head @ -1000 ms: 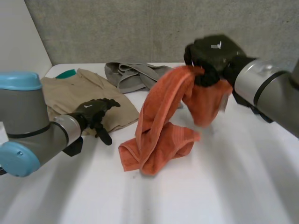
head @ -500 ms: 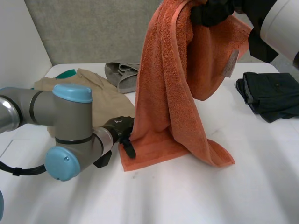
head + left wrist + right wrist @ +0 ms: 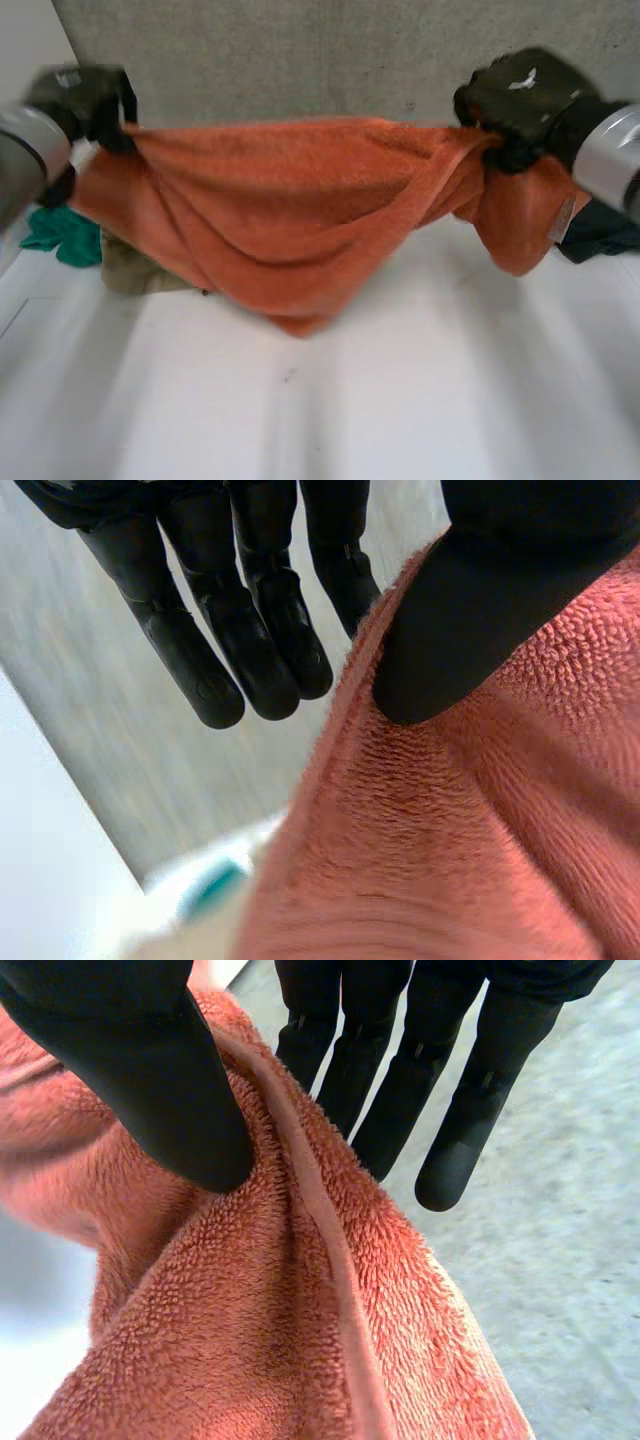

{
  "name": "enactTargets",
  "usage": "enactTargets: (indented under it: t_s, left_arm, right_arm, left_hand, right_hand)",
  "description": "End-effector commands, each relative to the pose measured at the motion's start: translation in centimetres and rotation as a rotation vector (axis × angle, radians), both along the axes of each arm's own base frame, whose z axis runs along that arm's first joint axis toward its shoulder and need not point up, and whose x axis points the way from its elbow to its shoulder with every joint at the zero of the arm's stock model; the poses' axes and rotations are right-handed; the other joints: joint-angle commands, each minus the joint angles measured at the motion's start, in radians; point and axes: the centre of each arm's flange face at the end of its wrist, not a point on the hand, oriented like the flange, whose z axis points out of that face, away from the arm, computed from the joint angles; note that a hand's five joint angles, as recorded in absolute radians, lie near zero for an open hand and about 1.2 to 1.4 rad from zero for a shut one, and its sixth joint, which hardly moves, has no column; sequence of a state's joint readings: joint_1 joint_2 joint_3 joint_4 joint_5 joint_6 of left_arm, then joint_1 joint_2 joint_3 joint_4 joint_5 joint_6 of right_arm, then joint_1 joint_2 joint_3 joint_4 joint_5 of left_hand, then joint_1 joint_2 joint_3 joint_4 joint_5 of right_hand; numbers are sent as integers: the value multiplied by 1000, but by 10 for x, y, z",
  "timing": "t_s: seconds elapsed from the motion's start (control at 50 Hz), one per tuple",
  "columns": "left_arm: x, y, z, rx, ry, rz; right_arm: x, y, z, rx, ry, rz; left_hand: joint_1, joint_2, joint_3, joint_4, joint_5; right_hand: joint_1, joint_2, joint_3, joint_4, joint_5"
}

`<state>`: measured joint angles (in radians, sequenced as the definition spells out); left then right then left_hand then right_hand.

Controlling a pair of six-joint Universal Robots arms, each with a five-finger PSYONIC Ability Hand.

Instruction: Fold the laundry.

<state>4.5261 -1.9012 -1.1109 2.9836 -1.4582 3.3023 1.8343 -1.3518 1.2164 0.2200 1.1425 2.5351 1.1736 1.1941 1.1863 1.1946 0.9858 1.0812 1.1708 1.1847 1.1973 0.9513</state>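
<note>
— where is the orange towel (image 3: 290,220) for us right now?
— we see it up in the air, stretched wide between the two arms, above the white tabletop (image 3: 400,400). its middle sags to a low point close over the tabletop; we cannot tell whether it touches.
— and the left robot hand (image 3: 85,100)?
— clamped on one upper end of the towel. in our left wrist view the thumb (image 3: 470,610) presses on the terry cloth and the fingers (image 3: 250,650) lie straight on the other side of the edge.
— the right robot hand (image 3: 520,100)?
— it grips the opposite upper end: its thumb (image 3: 150,1090) on the hemmed edge, fingers (image 3: 400,1100) behind it, cloth pinched between. a flap with a small label (image 3: 563,220) hangs below that hand.
— what else do we have on the tabletop?
— a green cloth (image 3: 60,235) and a beige garment (image 3: 135,272) below the left robot hand, partly behind the towel, and a dark garment (image 3: 600,235) beside the right one.
</note>
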Motion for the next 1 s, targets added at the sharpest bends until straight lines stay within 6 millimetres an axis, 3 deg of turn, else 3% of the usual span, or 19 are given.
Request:
enactTargets:
  t_s: [0.02, 0.08, 0.18, 0.28, 0.4, 0.46, 0.5, 0.54, 0.58, 0.66, 0.82, 0.88, 1.0]
  left_arm:
    - [-31, -20, 37, -299, -1, -99]
    - [-39, -32, 36, -363, 12, -68]
    - [-28, -46, 17, -331, 17, 47]
    - [-26, -32, -21, -194, -4, 28]
    - [-30, 4, -76, -12, -52, -97]
    - [-28, 19, -103, 87, -71, -118]
    - [-27, 26, -112, 123, -78, -128]
    - [-26, 35, -125, 176, -88, -137]
    - [-26, 41, -130, 200, -92, -146]
    - [-32, 54, -125, 196, -98, -187]
    - [-38, 69, -99, 114, -134, -218]
    - [-39, 73, -90, 91, -137, -223]
    - [-46, 87, -57, 14, -118, -250]
  right_arm:
    - [43, -36, -25, -193, -35, 67]
    - [50, -62, -27, -350, -118, 21]
    - [53, -75, -45, -449, -215, -3]
    - [50, -57, -80, -343, -200, 76]
    - [34, -26, -139, -127, -44, 140]
    - [17, -17, -160, -22, 78, 103]
    - [9, -14, -164, 22, 139, 88]
    - [-2, -10, -164, 84, 222, 69]
    - [-7, -9, -159, 117, 251, 58]
    - [-8, -10, -143, 193, 220, 21]
    - [-7, -17, -96, 367, -29, -91]
    - [-3, -15, -96, 447, -71, -100]
    - [18, 1, -114, 568, -66, -75]
  left_hand:
    - [223, 202, 210, 202, 236]
    - [223, 202, 210, 202, 236]
    - [223, 202, 210, 202, 236]
    - [223, 202, 210, 202, 236]
    - [223, 202, 210, 202, 236]
    - [223, 202, 210, 202, 236]
    - [223, 202, 210, 202, 236]
    - [223, 202, 210, 202, 236]
    - [223, 202, 210, 202, 236]
    - [223, 202, 210, 202, 236]
    - [223, 202, 210, 202, 236]
    - [223, 202, 210, 202, 236]
    - [223, 202, 210, 202, 236]
  right_hand:
    - [315, 225, 212, 199, 270]
    - [315, 225, 212, 199, 270]
    - [315, 225, 212, 199, 270]
    - [315, 225, 212, 199, 270]
    - [315, 225, 212, 199, 270]
    - [40, -50, -64, -77, -5]
    - [-157, -247, -260, -273, -201]
    - [-562, -651, -665, -678, -606]
    - [-706, -796, -810, -822, -751]
    - [-736, -826, -840, -852, -781]
    - [-795, -885, -899, -911, -840]
    - [-777, -867, -881, -894, -822]
    - [-745, -835, -849, -861, -790]
